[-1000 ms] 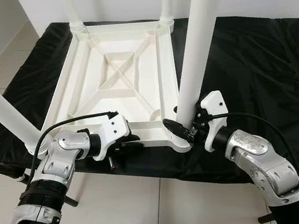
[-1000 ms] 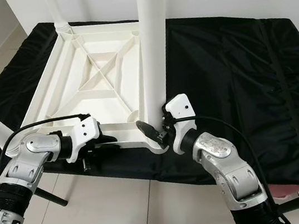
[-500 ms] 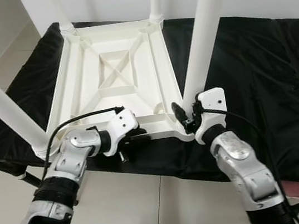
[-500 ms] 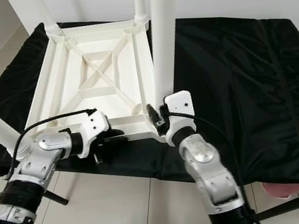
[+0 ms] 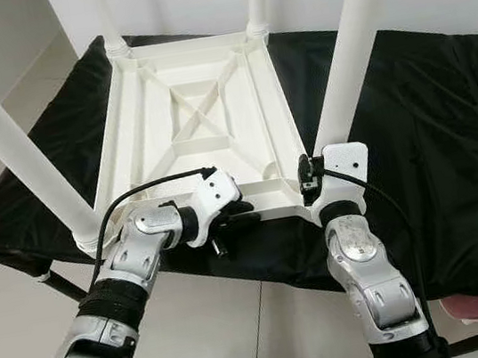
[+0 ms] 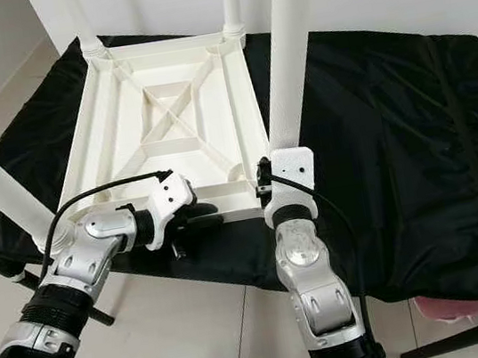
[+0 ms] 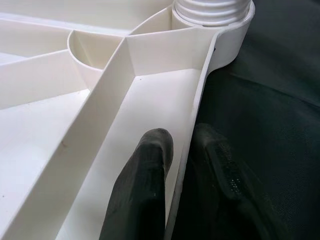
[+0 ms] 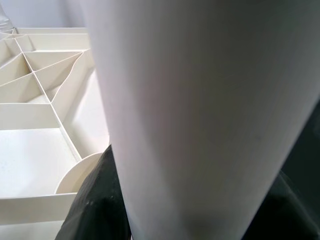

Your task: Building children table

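Observation:
A white children's table lies upside down on a black-covered surface, its four legs pointing up. My left gripper is shut on the table's near rim; one finger lies inside the frame and the other outside it. My right gripper sits at the base of the near right leg. That leg looms close in the right wrist view, with a black finger on either side of it.
The black cloth spreads wide to the right of the table. The near left leg slants up beside my left arm, and two far legs stand by the white wall. Tiled floor lies below the near edge, with a pink object at lower right.
The view has shifted. My right forearm has swung in from the right to stand straight in front of the near right leg, its gripper now around the leg's base. The left gripper stays on the rim.

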Motion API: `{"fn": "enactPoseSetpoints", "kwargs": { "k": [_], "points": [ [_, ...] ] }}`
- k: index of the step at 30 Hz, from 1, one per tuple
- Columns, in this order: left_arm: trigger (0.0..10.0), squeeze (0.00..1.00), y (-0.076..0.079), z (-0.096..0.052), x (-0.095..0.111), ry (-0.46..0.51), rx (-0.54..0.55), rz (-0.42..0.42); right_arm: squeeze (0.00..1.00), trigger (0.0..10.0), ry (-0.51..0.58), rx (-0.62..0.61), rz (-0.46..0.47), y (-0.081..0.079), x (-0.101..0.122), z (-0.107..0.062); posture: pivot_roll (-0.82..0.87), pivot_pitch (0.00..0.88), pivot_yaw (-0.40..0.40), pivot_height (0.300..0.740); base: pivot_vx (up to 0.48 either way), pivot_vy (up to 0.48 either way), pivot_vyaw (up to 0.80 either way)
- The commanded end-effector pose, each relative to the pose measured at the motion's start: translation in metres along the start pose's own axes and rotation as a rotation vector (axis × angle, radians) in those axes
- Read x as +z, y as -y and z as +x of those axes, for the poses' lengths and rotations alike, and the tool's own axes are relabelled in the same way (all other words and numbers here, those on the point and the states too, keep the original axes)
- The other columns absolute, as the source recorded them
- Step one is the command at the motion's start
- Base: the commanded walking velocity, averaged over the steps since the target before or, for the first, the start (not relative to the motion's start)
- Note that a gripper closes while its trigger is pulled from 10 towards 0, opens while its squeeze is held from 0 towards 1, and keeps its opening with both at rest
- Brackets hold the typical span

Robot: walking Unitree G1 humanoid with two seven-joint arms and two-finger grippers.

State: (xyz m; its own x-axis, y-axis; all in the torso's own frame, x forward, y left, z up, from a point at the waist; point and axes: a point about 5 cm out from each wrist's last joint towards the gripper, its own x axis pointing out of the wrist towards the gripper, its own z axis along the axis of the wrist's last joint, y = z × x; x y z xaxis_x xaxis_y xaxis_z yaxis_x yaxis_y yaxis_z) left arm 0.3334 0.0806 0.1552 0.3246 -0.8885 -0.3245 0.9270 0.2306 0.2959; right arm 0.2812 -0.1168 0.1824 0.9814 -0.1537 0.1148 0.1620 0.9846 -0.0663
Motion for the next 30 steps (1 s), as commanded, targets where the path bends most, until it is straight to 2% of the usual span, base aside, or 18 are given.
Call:
{"fn": "enactPoseSetpoints", "kwargs": {
  "k": [1,2,5,6,10,11,13,16,17,19,21,26,30],
  "points": [
    [10.0,0.00,0.007,0.006,0.006,0.023,-0.074,0.022,0.00,10.0,-0.127,-0.048,-0.072,0.009,-0.027,-0.001,-0.08,0.137,0.024,0.740,0.000,0.000,0.00],
    [10.0,0.00,0.007,0.005,0.005,0.019,-0.075,0.021,1.00,10.0,-0.111,-0.004,-0.038,0.005,-0.025,-0.001,-0.08,0.140,0.023,0.740,0.000,0.000,0.00],
    [10.0,0.00,0.007,0.004,0.003,0.012,-0.075,0.018,1.00,10.0,-0.069,0.054,0.007,0.000,-0.018,-0.001,-0.08,0.141,0.024,0.740,0.000,0.000,0.00],
    [10.0,0.00,0.007,0.003,0.002,0.008,-0.075,0.017,0.00,10.0,-0.032,0.121,0.028,-0.002,-0.011,0.000,-0.08,0.141,0.024,0.740,0.000,0.000,0.00],
    [10.0,0.00,0.007,0.001,0.000,0.000,-0.076,0.017,0.00,10.0,0.007,0.204,0.043,-0.004,-0.003,0.000,-0.08,0.141,0.024,0.740,0.000,0.000,0.00],
    [10.0,0.00,0.008,-0.002,-0.003,-0.008,-0.078,0.017,0.00,10.0,0.054,0.279,0.020,-0.001,0.007,0.001,-0.08,0.141,0.024,0.740,0.000,0.000,0.00],
    [10.0,0.00,0.008,-0.002,-0.003,-0.008,-0.078,0.017,0.00,10.0,0.054,0.279,0.020,-0.001,0.007,0.001,-0.08,0.141,0.024,0.740,0.000,0.000,0.00],
    [10.0,0.00,0.008,-0.007,-0.007,-0.021,-0.082,0.016,0.00,10.0,0.099,0.396,-0.052,0.012,0.019,0.003,-0.08,0.144,0.029,0.740,0.000,0.000,0.00],
    [10.0,0.00,0.008,-0.007,-0.007,-0.021,-0.082,0.016,0.00,10.0,0.099,0.396,-0.052,0.012,0.019,0.003,-0.08,0.144,0.029,0.740,0.000,0.000,0.00],
    [10.0,0.00,0.009,-0.011,-0.009,-0.030,-0.088,0.016,0.00,10.0,0.113,0.504,-0.090,0.019,0.025,0.002,-0.08,0.144,0.028,0.740,0.000,0.000,0.00],
    [10.0,0.00,0.010,-0.014,-0.010,-0.035,-0.097,0.018,0.00,10.0,0.104,0.577,-0.093,0.022,0.025,-0.001,-0.08,0.144,0.028,0.740,0.000,0.000,0.00],
    [10.0,0.00,0.015,-0.021,-0.013,-0.044,-0.132,0.026,0.00,10.0,0.074,0.662,-0.070,0.026,0.023,-0.002,-0.07,0.143,0.026,0.740,0.000,0.000,0.00],
    [10.0,0.00,0.019,-0.030,-0.016,-0.054,-0.151,0.033,0.00,10.0,0.050,0.766,-0.068,0.025,0.021,-0.006,-0.07,0.142,0.025,0.740,0.000,0.000,0.00]
  ]
}}
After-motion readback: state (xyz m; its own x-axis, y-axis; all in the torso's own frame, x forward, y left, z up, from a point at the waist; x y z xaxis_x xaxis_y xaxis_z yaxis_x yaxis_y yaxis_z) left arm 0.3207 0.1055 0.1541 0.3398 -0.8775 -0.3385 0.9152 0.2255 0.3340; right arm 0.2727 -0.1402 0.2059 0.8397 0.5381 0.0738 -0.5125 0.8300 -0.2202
